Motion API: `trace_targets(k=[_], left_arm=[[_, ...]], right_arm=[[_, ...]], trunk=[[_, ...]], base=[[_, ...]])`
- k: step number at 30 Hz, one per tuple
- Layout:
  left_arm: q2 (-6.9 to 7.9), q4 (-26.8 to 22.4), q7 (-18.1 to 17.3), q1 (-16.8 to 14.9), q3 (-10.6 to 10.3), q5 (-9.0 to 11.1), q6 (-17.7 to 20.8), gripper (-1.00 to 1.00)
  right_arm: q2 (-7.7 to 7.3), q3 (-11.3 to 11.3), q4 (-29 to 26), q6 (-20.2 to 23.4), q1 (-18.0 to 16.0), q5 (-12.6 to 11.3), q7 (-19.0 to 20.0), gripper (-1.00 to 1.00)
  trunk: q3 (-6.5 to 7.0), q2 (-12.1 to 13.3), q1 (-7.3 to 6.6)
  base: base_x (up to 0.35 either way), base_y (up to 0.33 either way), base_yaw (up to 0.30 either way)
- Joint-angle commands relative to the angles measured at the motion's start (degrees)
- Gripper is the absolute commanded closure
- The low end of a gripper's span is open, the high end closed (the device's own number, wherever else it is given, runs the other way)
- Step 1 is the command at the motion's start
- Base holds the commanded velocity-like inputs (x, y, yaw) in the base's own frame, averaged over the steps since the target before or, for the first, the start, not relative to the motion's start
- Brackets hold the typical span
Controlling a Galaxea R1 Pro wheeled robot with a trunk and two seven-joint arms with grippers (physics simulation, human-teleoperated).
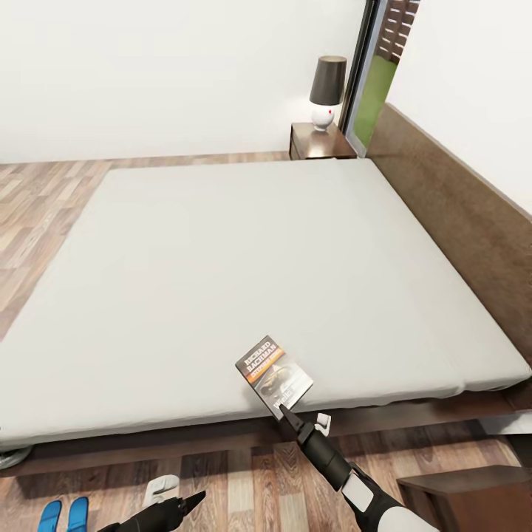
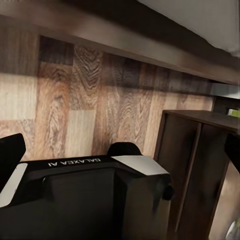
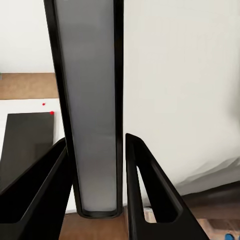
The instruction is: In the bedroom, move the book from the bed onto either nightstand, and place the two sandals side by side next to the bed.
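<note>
Black tapered pincer (image 1: 290, 415) fingers, white-and-black forearm shells, white "GALAXEA AI" lettering (seen upside down)

Item count, head view:

- Bed (image 1: 414, 425): one, spanning the centre of the frame.
- Book (image 1: 274, 375): one, at 6 o'clock, held in the right gripper over the near mattress edge.
- Sandals (image 1: 64, 515): two, blue, side by side on the floor at 7 o'clock.
- Nightstand (image 1: 319, 142): one at 1 o'clock, beside the headboard. A second dark wooden cabinet (image 1: 473, 495) sits at 5 o'clock; whether it is a nightstand cannot be confirmed.
- Lamp (image 1: 326, 91): one, on the 1 o'clock nightstand.
- Grippers: two, left gripper (image 1: 193, 499) at 7 o'clock, right gripper (image 1: 284, 408) at 6 o'clock.
</note>
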Motion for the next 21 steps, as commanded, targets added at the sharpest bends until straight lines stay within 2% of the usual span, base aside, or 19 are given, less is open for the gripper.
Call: trace_targets(k=[1, 13, 17, 20, 21], left_arm=[[0.04, 0.0, -0.1, 0.0, -0.5, 0.6, 0.1, -1.00], [0.04, 0.0, -0.1, 0.0, -0.5, 0.6, 0.1, -1.00], [0.04, 0.0, -0.1, 0.0, -0.5, 0.5, 0.1, -1.00], [0.04, 0.0, -0.2, 0.0, -0.5, 0.5, 0.1, -1.00], [0.04, 0.0, -0.2, 0.0, -0.5, 0.5, 0.1, -1.00]], right_arm=[[0.00, 0.3, 0.0, 0.4, 0.0, -0.5, 0.1, 1.00], [-0.04, 0.7, -0.1, 0.7, 0.0, 0.1, -0.1, 1.00], [-0.08, 0.9, -0.6, 3.2, 0.0, 0.4, -0.2, 1.00], [-0.04, 4.5, -0.8, 8.7, 0.0, 1.3, 0.0, 1.00], [-0.06, 6.8, -0.9, 10.2, 0.0, 2.0, 0.1, 1.00]], trunk=[[0.15, 0.4, -0.22], [2.31, 5.2, -2.86], [3.03, 6.8, -3.74], [3.56, 8.0, -4.40], [3.74, 8.4, -4.62]], base=[[0.000, 0.000, 0.000], [0.000, 0.000, 0.000], [0.000, 0.000, 0.000], [0.000, 0.000, 0.000], [0.000, 0.000, 0.000]])
